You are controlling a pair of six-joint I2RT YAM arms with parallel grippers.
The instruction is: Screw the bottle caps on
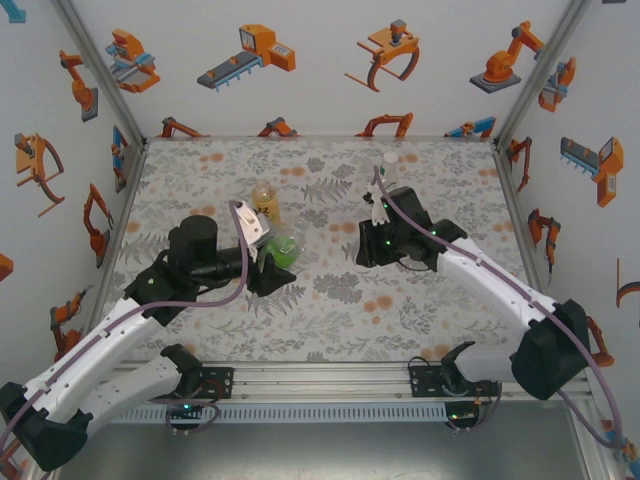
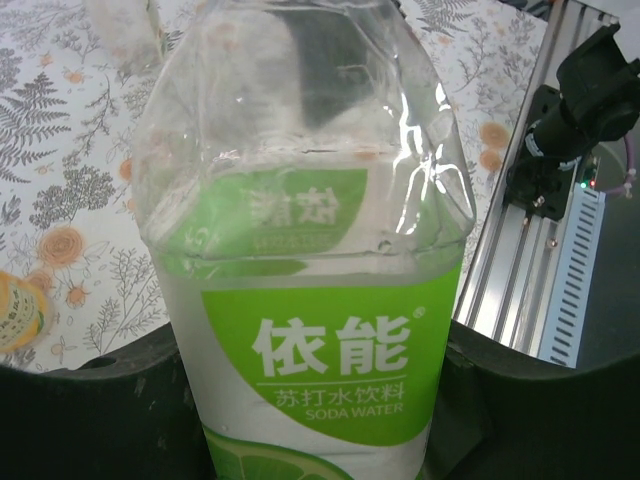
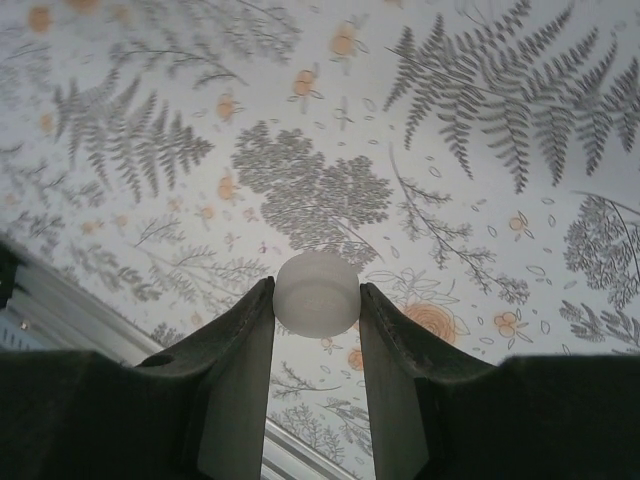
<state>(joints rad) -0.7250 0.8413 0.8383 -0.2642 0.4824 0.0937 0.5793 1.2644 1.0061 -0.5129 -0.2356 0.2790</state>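
My left gripper (image 1: 270, 266) is shut on the green bottle (image 1: 284, 247) at the table's middle left. In the left wrist view the green bottle (image 2: 318, 340) stands between the dark jaws, its lime label reading "SODA WATER"; its top runs past the frame's edge. The amber bottle (image 1: 265, 200) stands just behind it, apart from it. My right gripper (image 1: 378, 214) is shut on a whitish bottle cap (image 3: 317, 293), pinched at the fingertips (image 3: 255, 310) above the floral table. The clear bottle (image 1: 390, 165) stands upright behind the right gripper.
A metal rail (image 1: 320, 384) with both arm bases runs along the near edge. White walls with orange robot pictures close in the back and sides. The amber bottle (image 2: 14, 312) shows at the left edge of the left wrist view.
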